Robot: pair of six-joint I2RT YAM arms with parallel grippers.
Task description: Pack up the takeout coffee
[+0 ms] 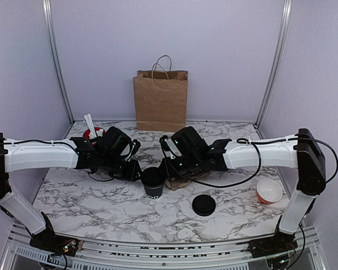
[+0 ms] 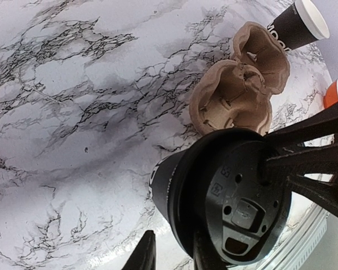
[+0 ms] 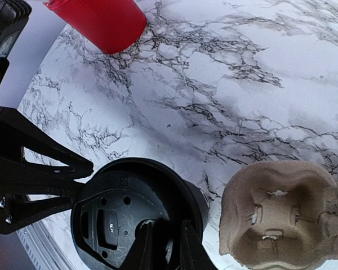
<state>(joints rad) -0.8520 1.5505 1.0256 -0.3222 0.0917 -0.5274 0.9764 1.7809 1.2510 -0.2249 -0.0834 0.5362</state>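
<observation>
Black takeout coffee (image 1: pixel 153 184) upright near the middle of the marble bench (image 1: pixel 84 199), toward its near edge, pulp cup carrier (image 2: pixel 236 95) just beside it, left gripper (image 2: pixel 174 250) clamped across its lid (image 2: pixel 242 197) rim, right gripper (image 3: pixel 164 233) pinching the lid's opposite edge

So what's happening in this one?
Both arms meet at mid-table on the lidded takeout coffee cup. The left gripper and right gripper each pinch its rim from opposite sides. The cup appears to stand on the marble beside the empty cardboard cup carrier. A spare lid lies nearby, and the paper bag stands at the back.
</observation>
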